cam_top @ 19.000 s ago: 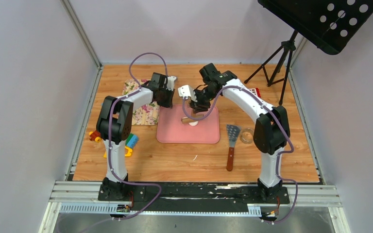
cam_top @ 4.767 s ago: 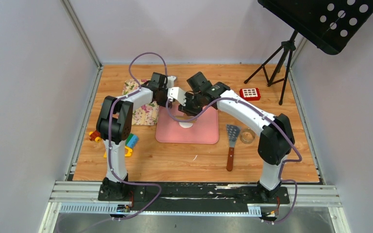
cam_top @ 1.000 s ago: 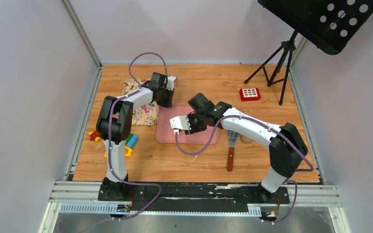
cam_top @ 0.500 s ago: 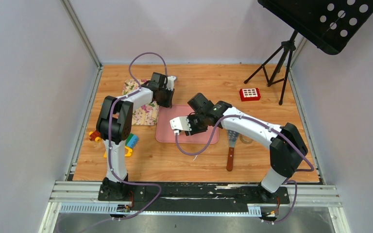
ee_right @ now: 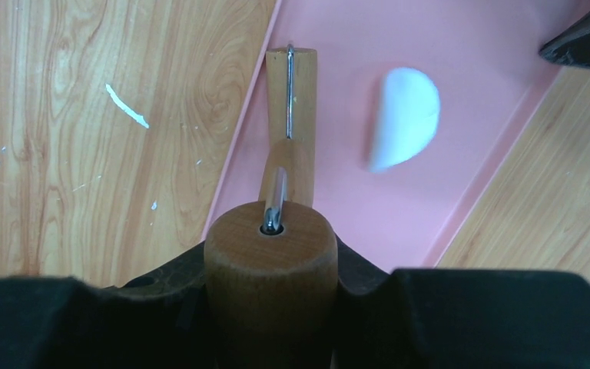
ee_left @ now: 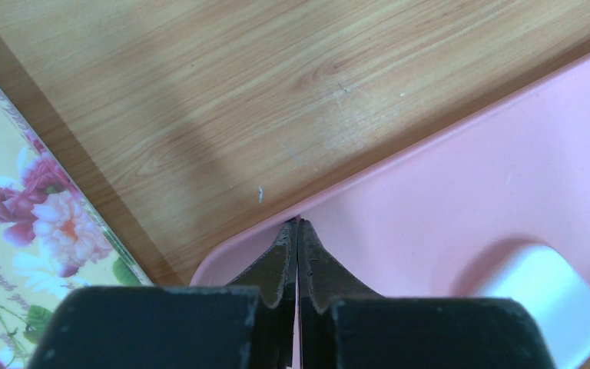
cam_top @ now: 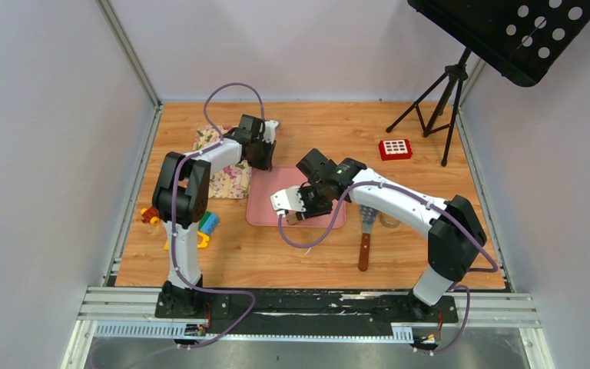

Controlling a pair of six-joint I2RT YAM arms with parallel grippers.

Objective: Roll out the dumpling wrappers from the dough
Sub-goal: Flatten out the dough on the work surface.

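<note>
Right arm has swung back from the middle-left of the pink mat (cam_top: 332, 218) to its near-left edge vs. a few sec ago, w/ the right gripper (ee_right: 269, 265) clamped round the wooden handle of a small rolling pin (ee_right: 290, 108), whose roller lies along the mat's edge, clear of the dough (ee_right: 404, 115). Left gripper (ee_left: 297, 240) is fully closed w/ its tips on the mat's far-left corner; can't tell if it pinches the mat or just presses it down. Dough sits on the mat between the two grippers as one flattened, lopsided oval sheet. It is partly rolled, prob. not thin enough yet. No round dumpling wrappers in any view, so more rolling and all the cutting look to be left. Containers: none holding dough. A small clear round thing (cam_top: 389, 221) by the spatula (cam_top: 364, 250) is half hidden by the right arm, contents unclear.
</note>
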